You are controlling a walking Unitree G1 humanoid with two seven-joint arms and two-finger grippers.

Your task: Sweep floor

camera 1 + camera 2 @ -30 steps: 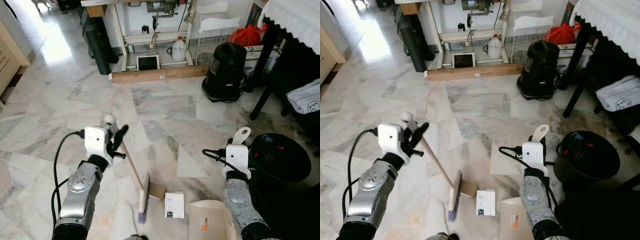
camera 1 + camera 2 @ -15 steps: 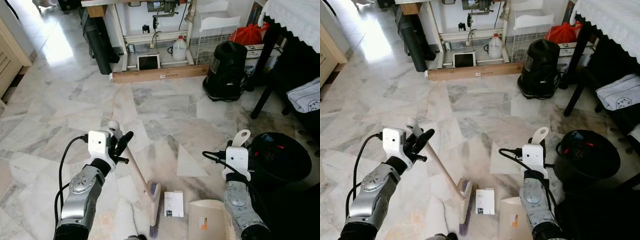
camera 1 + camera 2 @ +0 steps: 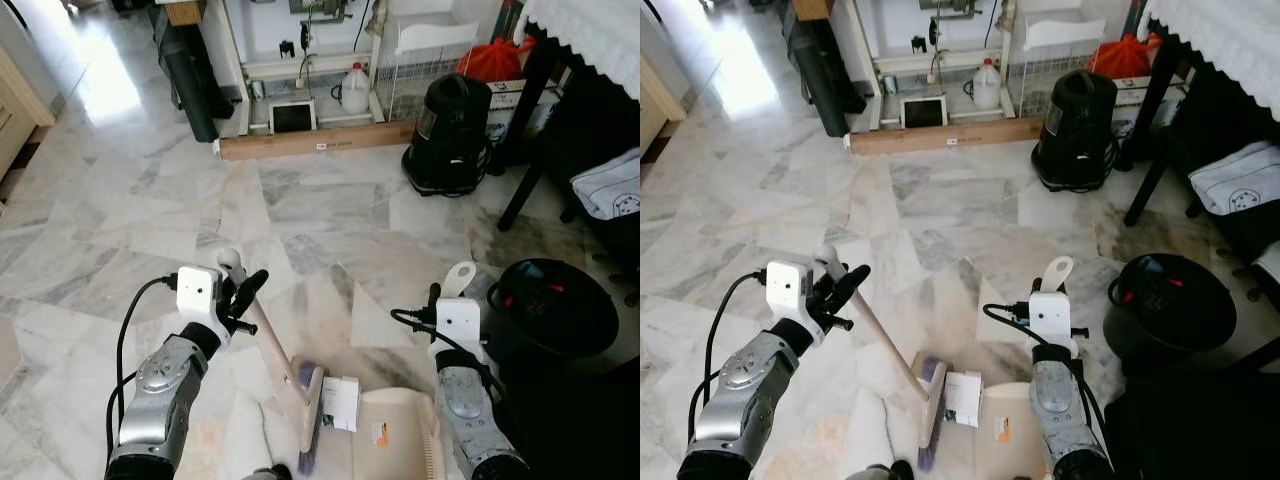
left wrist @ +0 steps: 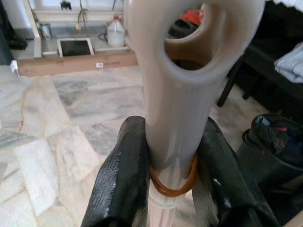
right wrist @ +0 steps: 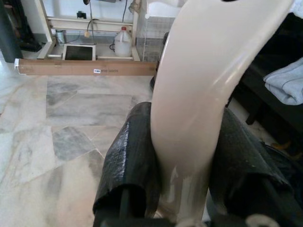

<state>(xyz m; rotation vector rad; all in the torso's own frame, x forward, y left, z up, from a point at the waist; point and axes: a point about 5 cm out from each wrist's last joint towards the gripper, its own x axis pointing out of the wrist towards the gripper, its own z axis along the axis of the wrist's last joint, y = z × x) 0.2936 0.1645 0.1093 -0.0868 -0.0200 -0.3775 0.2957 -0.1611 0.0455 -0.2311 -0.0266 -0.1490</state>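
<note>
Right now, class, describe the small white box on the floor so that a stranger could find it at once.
Start at the marble floor directly before the robot, between its two arms. There a brush head faces a cream dustpan, and the small white box lies flat between them. It is the one printed white carton there, far smaller than the long brown cardboard box by the wall.

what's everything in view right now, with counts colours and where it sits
broom: 1, beige handle, purple bristles, floor ahead
small box: 1, white, touching the broom head
dustpan: 1, cream, right of the box
bin: 1, black, floor at right
vacuum cleaner: 1, black, far right
long carton: 1, brown, far floor
jug: 1, white, behind carton
left gripper: shut on the broom handle
right gripper: shut on the dustpan handle
</note>
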